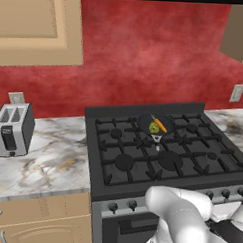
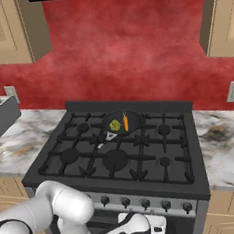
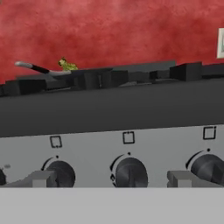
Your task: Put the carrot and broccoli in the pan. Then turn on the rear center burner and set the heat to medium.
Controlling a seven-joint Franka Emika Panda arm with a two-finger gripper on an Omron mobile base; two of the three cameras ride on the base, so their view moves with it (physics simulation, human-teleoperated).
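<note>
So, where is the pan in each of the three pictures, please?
Left base view: pan on the rear centre burner, right of middle, holding carrot and broccoli.
Right base view: pan at the rear of the stove, near centre.
Hand view: upper left, handle pointing left.
Shared landmark: the red wall.

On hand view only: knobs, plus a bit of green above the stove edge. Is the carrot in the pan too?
Observer: Yes. The carrot lies in the pan, right beside the broccoli.
Operator: Where's the pan sitting?
Observer: Back row, middle of the stove, handle pointing toward the front.
Operator: Anything on the counter to the left?
Observer: A toaster, standing apart from the stove.
</note>
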